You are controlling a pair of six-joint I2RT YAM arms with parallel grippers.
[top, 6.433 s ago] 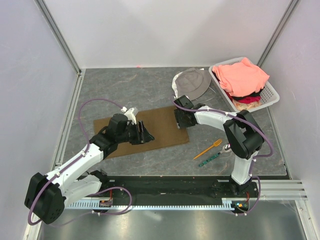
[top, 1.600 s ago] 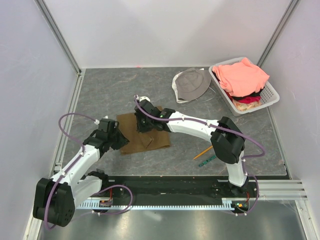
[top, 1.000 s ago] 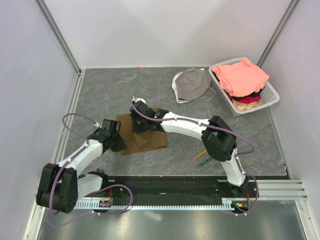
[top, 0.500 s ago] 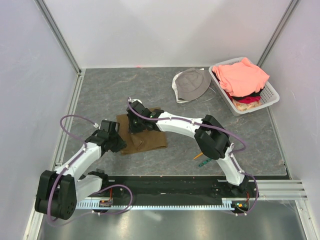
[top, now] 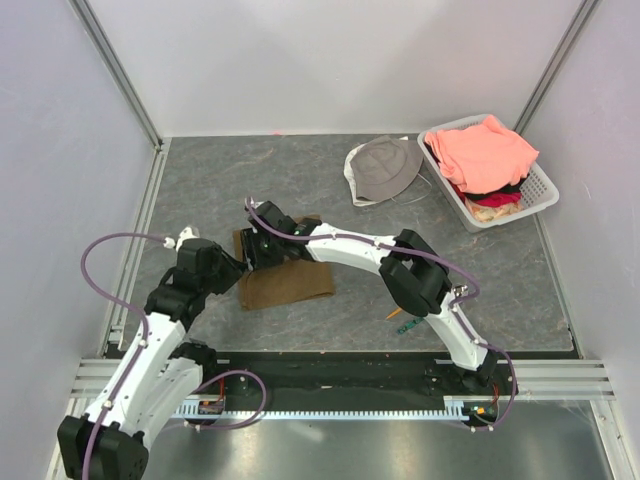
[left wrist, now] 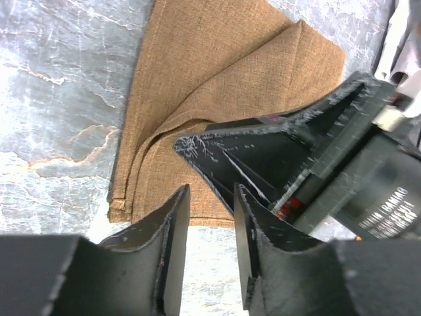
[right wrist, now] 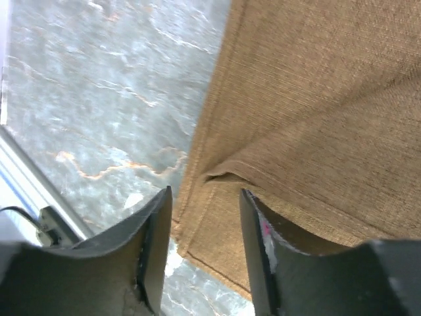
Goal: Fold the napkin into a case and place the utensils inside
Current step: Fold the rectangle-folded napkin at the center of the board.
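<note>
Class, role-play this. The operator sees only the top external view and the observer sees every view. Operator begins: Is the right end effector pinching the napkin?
Observer: No. The right wrist view shows the right end effector open, straddling a small wrinkle at the edge of the napkin.
Operator: And the left end effector?
Observer: The left wrist view shows the left end effector open and empty, at the napkin's edge.
Operator: Is the cloth folded?
Observer: Yes. The left wrist view shows stacked layers at one corner.

Basket (top: 545, 190): white plastic, slatted walls, taken as the landmark.
Clothes (top: 485, 150): salmon-pink, heaped in the basket above its rim.
Bucket hat (top: 385, 168): grey, laid just left of the basket.
Table (top: 250, 170): grey marbled top, on which the basket is stood.
</note>
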